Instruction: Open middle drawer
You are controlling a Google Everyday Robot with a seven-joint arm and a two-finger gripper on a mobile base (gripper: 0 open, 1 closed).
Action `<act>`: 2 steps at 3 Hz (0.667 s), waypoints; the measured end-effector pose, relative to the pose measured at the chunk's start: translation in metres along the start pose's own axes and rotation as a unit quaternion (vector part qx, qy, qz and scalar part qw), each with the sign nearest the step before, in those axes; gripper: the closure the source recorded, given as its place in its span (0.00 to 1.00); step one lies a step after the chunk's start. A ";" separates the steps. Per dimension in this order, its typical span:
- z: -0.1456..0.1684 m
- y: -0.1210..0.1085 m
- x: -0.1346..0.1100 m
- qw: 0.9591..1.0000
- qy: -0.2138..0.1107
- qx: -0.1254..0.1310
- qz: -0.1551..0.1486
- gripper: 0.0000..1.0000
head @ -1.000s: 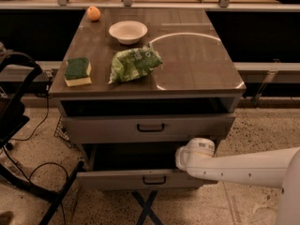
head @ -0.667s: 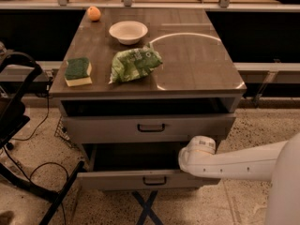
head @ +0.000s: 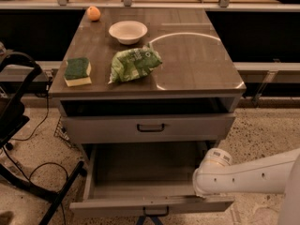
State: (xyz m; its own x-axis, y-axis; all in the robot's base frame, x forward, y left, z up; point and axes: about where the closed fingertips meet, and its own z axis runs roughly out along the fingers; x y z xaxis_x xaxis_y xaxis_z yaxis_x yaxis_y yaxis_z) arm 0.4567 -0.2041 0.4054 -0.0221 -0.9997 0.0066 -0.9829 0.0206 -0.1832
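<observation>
The middle drawer is pulled far out from the grey cabinet, low down at the front. It is a wide, flat grey box, and its grey floor and side walls show. A small black handle sits in the middle of its narrow front. The gripper is at the end of a white arm that reaches in from the right. It sits over the right front corner of the drawer box, and I cannot tell if it is gripping anything. Just above is the top drawer, with a taller front and its own black handle. A dark gap runs above that front. On the cabinet top there is a white bowl with its pale inside showing. Near the bowl lies a green bag, with a green and yellow sponge to its left. An orange sits at the back. A black frame and cables are on the speckled floor at the left.
</observation>
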 end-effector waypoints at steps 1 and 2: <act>-0.019 0.024 0.005 0.999 -0.030 -0.016 0.024 1.00; -0.037 0.007 -0.006 0.997 -0.073 0.005 0.025 1.00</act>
State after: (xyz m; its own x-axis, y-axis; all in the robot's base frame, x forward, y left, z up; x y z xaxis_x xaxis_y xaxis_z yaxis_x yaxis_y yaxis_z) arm 0.4432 -0.1976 0.4400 -0.0445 -0.9883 -0.1458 -0.9794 0.0719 -0.1885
